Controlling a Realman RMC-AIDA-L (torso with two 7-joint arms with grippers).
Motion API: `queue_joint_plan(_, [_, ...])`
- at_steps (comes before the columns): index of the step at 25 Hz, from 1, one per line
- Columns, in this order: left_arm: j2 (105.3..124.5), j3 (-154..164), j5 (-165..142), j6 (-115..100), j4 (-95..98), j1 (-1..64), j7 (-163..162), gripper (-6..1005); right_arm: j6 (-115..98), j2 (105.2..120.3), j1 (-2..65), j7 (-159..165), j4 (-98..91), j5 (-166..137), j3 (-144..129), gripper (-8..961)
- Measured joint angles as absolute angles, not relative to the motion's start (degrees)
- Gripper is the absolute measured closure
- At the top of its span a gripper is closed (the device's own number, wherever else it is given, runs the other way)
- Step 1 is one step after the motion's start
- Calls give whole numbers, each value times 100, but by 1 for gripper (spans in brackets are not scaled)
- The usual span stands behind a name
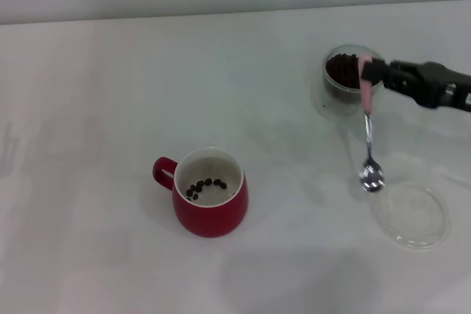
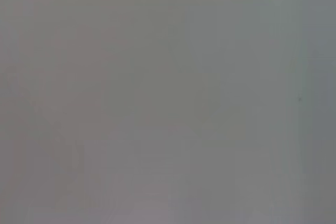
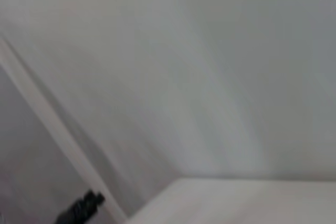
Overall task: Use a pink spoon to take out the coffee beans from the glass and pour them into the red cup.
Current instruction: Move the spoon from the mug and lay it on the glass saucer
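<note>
In the head view the red cup (image 1: 210, 195) stands in the front middle of the table, handle to the left, with several coffee beans (image 1: 204, 184) in its white inside. The glass (image 1: 344, 79) stands at the back right, holding a heap of dark beans. My right gripper (image 1: 373, 73) reaches in from the right edge and is shut on the pale pink handle of the pink spoon (image 1: 368, 134). The spoon hangs bowl down, in front of the glass, its metal bowl beside the dish. The left gripper is out of view.
A flat shallow clear round dish (image 1: 413, 214) lies on the white table (image 1: 110, 108) at the front right, just right of the spoon's bowl. The left wrist view shows only a plain grey surface. The right wrist view shows pale blurred surfaces.
</note>
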State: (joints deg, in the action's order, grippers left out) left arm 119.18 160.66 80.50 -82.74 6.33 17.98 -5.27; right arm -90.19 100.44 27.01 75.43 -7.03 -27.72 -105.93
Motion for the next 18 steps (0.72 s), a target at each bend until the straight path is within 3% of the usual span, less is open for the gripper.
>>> queue_joint_plan(7, [11910, 16067, 8037, -8359, 634, 1808, -527, 273, -8862, 9845, 2689, 7311, -490, -3313, -10606, 769])
queue_joint_plan(18, [11909, 16105, 8007, -8499, 633, 1867, -527, 272, -8103, 9930, 2703, 7257, -386, -3683, -10644, 767])
